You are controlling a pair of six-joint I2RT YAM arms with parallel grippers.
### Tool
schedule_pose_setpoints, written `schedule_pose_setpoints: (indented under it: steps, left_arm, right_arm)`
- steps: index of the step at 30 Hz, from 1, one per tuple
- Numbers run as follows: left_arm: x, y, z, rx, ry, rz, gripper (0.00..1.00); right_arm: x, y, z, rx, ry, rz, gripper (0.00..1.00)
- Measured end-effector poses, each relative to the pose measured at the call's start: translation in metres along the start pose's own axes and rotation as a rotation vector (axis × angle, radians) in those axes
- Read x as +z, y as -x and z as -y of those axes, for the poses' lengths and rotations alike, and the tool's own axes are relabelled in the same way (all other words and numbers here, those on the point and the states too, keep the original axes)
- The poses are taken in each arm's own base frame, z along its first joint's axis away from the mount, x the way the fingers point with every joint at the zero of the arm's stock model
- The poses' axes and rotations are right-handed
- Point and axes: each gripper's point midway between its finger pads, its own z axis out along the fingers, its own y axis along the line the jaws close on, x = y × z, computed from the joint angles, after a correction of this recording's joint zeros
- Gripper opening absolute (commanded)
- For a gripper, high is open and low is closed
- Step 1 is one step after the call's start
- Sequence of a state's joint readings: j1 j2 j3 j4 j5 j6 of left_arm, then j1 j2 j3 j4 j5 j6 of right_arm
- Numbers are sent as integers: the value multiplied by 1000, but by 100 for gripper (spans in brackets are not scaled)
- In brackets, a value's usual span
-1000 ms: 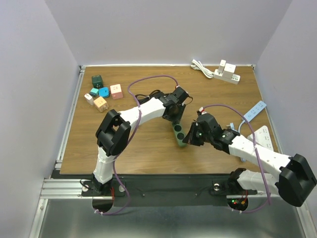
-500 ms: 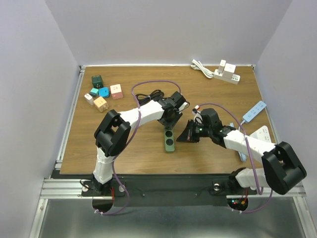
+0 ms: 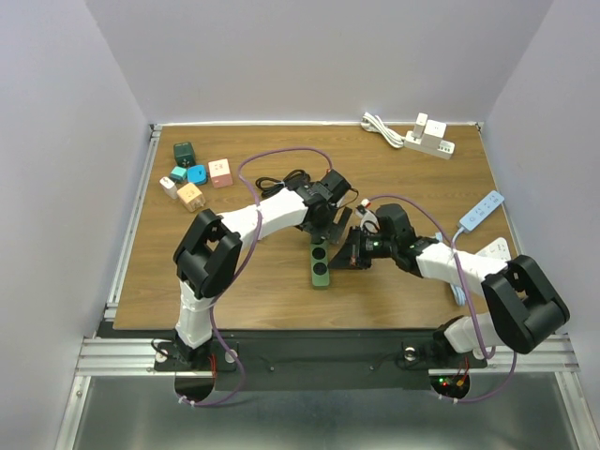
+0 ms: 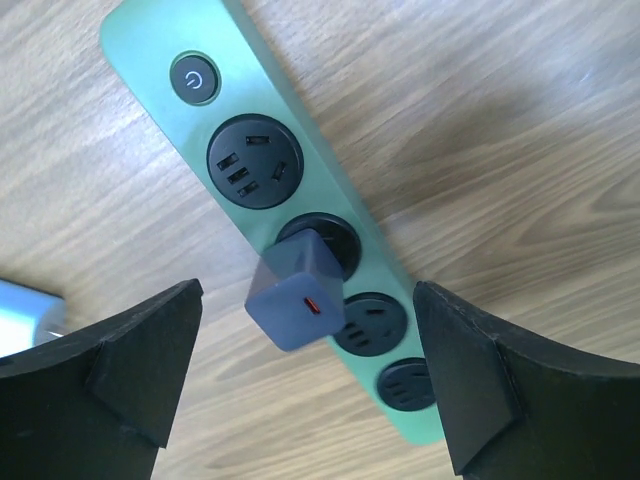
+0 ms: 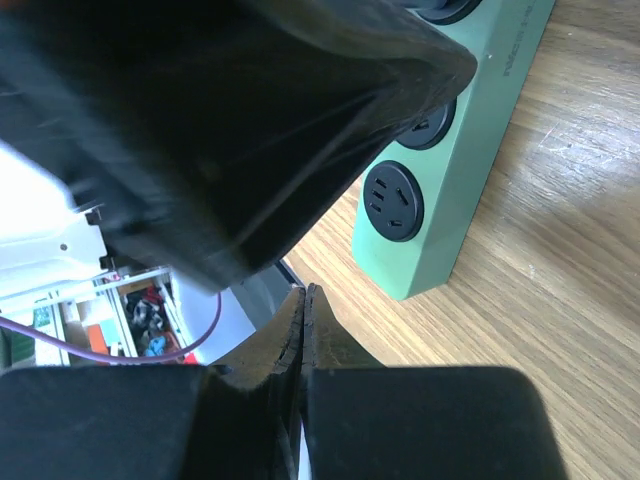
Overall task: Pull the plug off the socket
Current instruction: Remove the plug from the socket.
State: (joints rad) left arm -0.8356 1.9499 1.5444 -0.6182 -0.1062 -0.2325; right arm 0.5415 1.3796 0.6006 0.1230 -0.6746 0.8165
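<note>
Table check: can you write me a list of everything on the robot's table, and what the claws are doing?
Surface: brown wooden table, flat, no spills seen.
Job's things: dark blue-grey cube plug sits in the second socket of the green power strip; not pulled out.
Clutter: small coloured blocks back left; white power strip with adapters back right; pale blue-white strip at the right edge.
Grippers: left gripper open, fingers either side of the plug, not touching; right gripper shut, empty, beside the green strip.
Cables: purple arm cables; black cord; white cord.
Surroundings: plain pale walls.
</note>
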Motion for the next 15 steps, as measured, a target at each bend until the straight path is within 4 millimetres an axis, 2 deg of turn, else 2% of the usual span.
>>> schedule_pose_setpoints:
  steps: [1,2,4,6,12,15]
  left_arm:
    - [-1,1,1,-17,-1,4,88]
    - [-2,2,2,-48,-2,9,72]
    - [-4,3,4,-100,-2,13,57]
    - [-3,4,4,-144,8,19,51]
    - [0,1,-3,-261,49,20,48]
    - [1,0,-3,-302,60,24,52]
  right_arm:
    - [1,0,1,1,-1,0,0]
    - [0,2,1,2,-1,4,0]
    - [0,3,1,-1,2,10,0]
    - [0,5,0,-1,5,15,0]
    - [0,8,3,6,1,22,0]
    - [0,8,4,9,-2,22,0]
